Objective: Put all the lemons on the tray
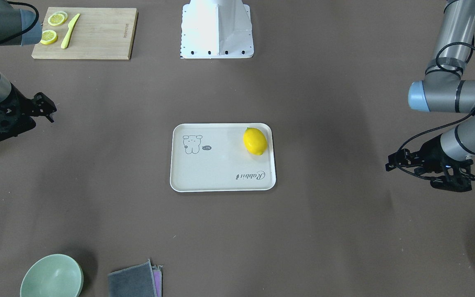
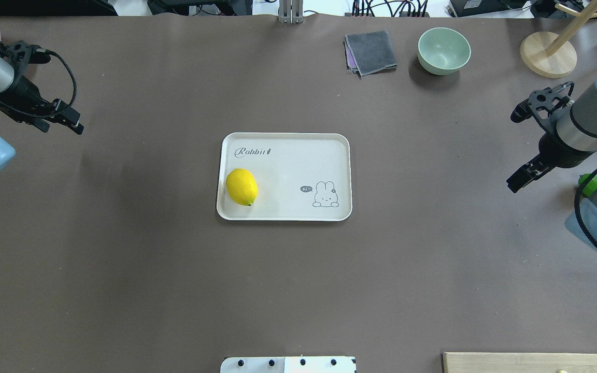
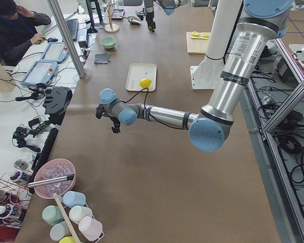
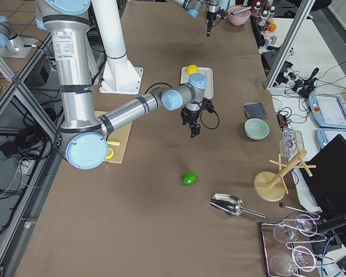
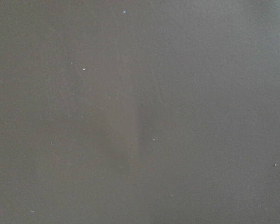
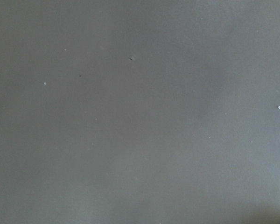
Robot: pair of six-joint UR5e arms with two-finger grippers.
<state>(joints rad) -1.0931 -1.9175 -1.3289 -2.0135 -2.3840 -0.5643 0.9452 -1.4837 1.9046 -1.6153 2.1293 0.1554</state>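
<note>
Lemon status: bright yellow oval lemon (image 2: 241,187) lies on the cream rectangular tray (image 2: 288,215); glossy green lemon (image 4: 189,178) sits well apart on the brown table (image 2: 298,290), near the right gripper (image 2: 515,184). Finger spacing, right and left gripper (image 2: 73,124) — cannot tell for the right; left wide open. Risk: an off-centre pinch rolls the green lemon away.

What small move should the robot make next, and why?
Probably swing the right gripper over toward the green lemon. That lemon lies on the bare table close to the right arm, while the yellow lemon already sits on the tray.
</note>
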